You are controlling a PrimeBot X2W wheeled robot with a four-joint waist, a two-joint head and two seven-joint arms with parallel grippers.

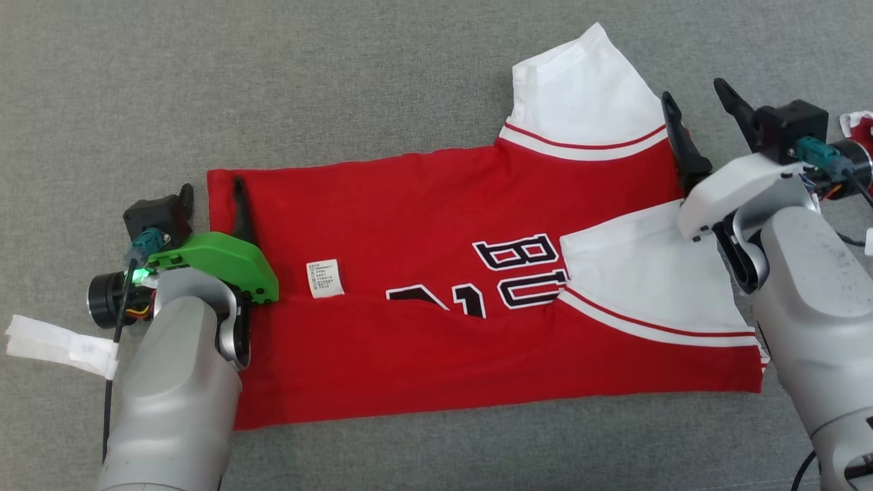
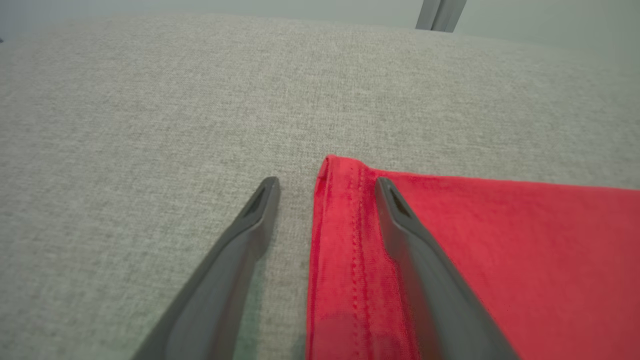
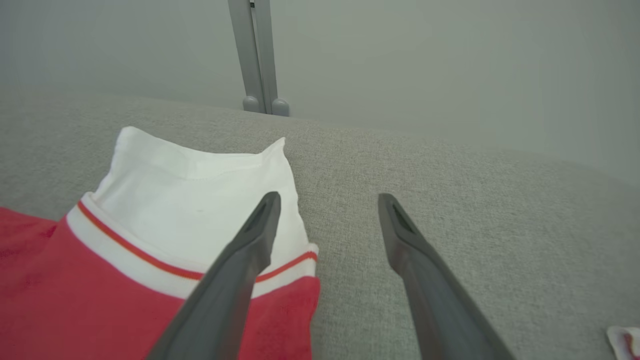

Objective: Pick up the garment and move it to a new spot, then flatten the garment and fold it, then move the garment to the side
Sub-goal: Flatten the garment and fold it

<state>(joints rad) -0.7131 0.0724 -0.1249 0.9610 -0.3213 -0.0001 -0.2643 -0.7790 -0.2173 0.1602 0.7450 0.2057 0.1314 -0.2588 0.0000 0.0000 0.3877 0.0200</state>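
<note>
The garment [image 1: 436, 273], a red shirt with white sleeves, lies flat on the grey cloth surface [image 1: 204, 82] in the middle of the head view. Its lower part is folded up over the body, so the black letters [image 1: 525, 269] are half covered. One white sleeve [image 1: 586, 88] points to the upper right of the frame; the other sleeve [image 1: 641, 273] lies folded on the red body at the right. A small white label [image 1: 324, 279] is left of centre.

The left gripper [image 1: 212, 189] is at the left hem with its jaws wide apart and the edge of the cloth between them, not yet gripped. In the left wrist view one finger [image 2: 400, 215] is over the red hem and the other over the grey surface. The right gripper [image 1: 696, 92] is at the right edge, beside the upper sleeve, also spread wide and empty. Whether the fingers touch the cloth, I cannot tell.
</note>
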